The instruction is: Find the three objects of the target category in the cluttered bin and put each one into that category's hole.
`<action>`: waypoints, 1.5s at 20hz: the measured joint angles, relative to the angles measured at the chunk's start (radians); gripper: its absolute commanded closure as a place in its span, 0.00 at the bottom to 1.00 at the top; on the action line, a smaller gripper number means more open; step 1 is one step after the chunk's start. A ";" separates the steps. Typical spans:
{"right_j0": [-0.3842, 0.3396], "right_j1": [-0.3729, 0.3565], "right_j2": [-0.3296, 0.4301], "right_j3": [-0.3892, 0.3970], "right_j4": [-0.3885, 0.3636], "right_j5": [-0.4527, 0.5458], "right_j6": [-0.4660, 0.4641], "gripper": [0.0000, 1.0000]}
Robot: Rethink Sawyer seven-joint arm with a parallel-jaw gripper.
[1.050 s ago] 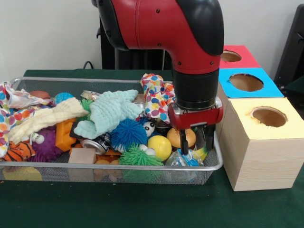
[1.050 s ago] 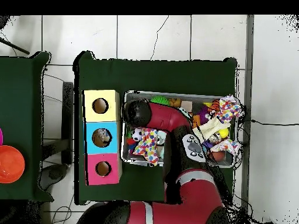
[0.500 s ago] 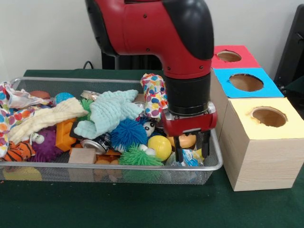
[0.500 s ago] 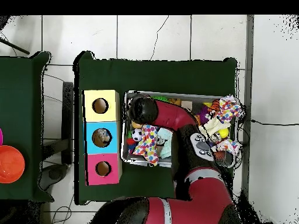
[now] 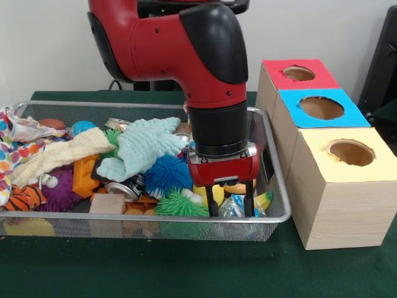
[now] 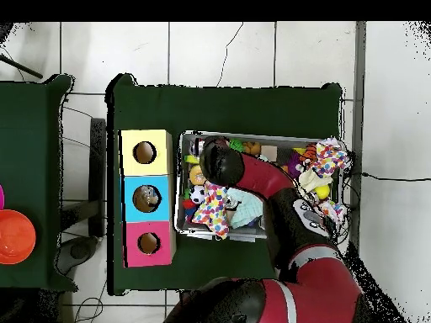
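While the overhead view takes in the whole green worktop (image 6: 227, 105), a second dark table (image 6: 29, 185) beside it with an orange bowl (image 6: 15, 236) at the picture's left edge, and the tiled floor (image 6: 210, 50), only the front view gets under the arm (image 5: 186, 56) to the tool (image 5: 231, 207). From above, the arm's black elbow hides the tool altogether and covers the clutter just in from the bin's corner nearest the yellow box.

Seen from the front, the arm's red upper link runs across the top and its black wrist drops straight down into the wire bin (image 5: 276, 214), at the end beside the boxes. The tool's two black fingers (image 5: 213, 203) point down and stand spread, one at either side of a clear crumpled wrapper with blue print (image 5: 232, 208); whether they touch it cannot be told.

Three wooden boxes stand in a row touching the bin's end: yellow-topped (image 5: 347, 186), blue-topped (image 5: 322, 108) and red-topped (image 5: 298, 74), each with a round hole. The overhead view shows something lying inside the blue one's hole.

Clutter fills the bin: a pale mint cloth (image 5: 146, 146), a cream cloth (image 5: 56, 155), a spotted cloth (image 5: 12, 149) draped over the far end's rim, a blue spiky ball (image 5: 167, 174), a green spiky ball (image 5: 180, 205), an orange block (image 5: 84, 177), a wooden block (image 5: 107, 203) and a crushed can (image 5: 124, 188).
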 measured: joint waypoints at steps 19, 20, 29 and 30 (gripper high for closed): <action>0.011 0.013 0.017 0.024 -0.016 -0.033 0.000 0.00; 0.011 0.016 0.018 0.024 -0.017 -0.035 0.000 0.00; 0.010 0.026 0.023 0.025 -0.017 -0.036 0.000 0.00; 0.010 0.026 0.023 0.025 -0.017 -0.036 0.000 0.00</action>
